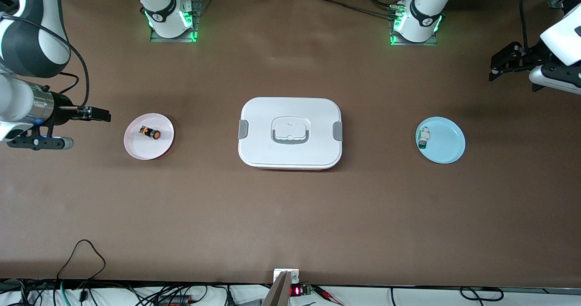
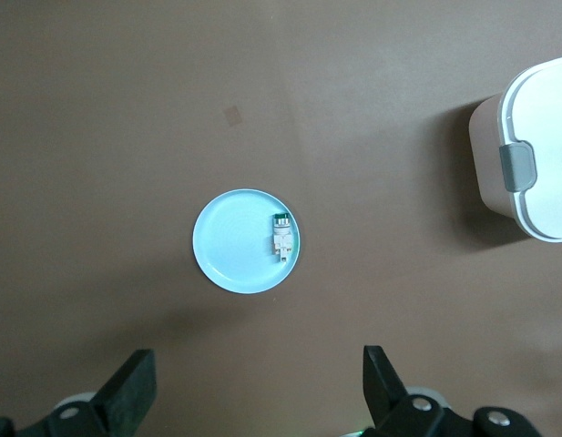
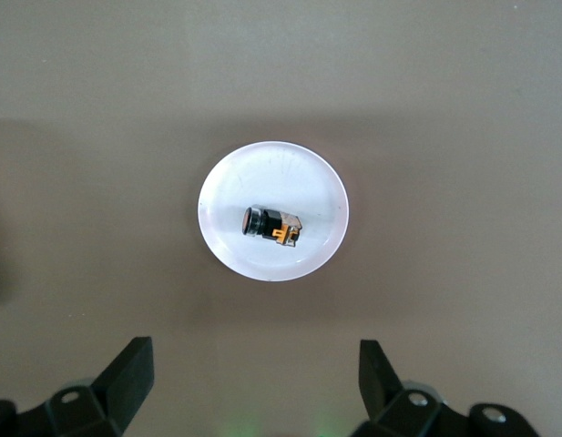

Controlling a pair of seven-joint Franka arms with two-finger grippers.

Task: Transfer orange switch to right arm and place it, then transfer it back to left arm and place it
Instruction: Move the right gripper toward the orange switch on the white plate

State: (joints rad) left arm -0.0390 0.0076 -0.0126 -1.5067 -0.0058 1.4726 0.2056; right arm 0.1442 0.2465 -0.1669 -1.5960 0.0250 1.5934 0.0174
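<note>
Front view shows the brown table (image 1: pixel 290 215) with the box (image 1: pixel 290 132) at its middle, lid on and grey side clips at either end. Toward the right arm's end of the table lies a pink plate (image 1: pixel 149 136), and on it the orange switch (image 1: pixel 150 132) rests on its side, its orange cap turned toward the box; the right wrist view shows the same orange switch (image 3: pixel 272 224) near the middle of the pink plate (image 3: pixel 273 210), its orange-brown terminal end plain to see. Toward the left arm's end lies a blue plate (image 1: pixel 441 140) carrying a small white-and-green part (image 1: pixel 424 137) close to the rim nearest the box. The right gripper (image 1: pixel 97 114) hangs over bare table just beside the pink plate, on the side away from the box, its fingers spread wide and holding nothing, as the right wrist view confirms. The left gripper (image 1: pixel 504 65) hangs over bare table at the left arm's end, well apart from the blue plate; it is partly cut off there, though it looks wide apart and empty, and the left wrist view shows its two fingers (image 2: pixel 130 387) standing well separated above the table with the blue plate (image 2: pixel 230 241) between them farther off.
</note>
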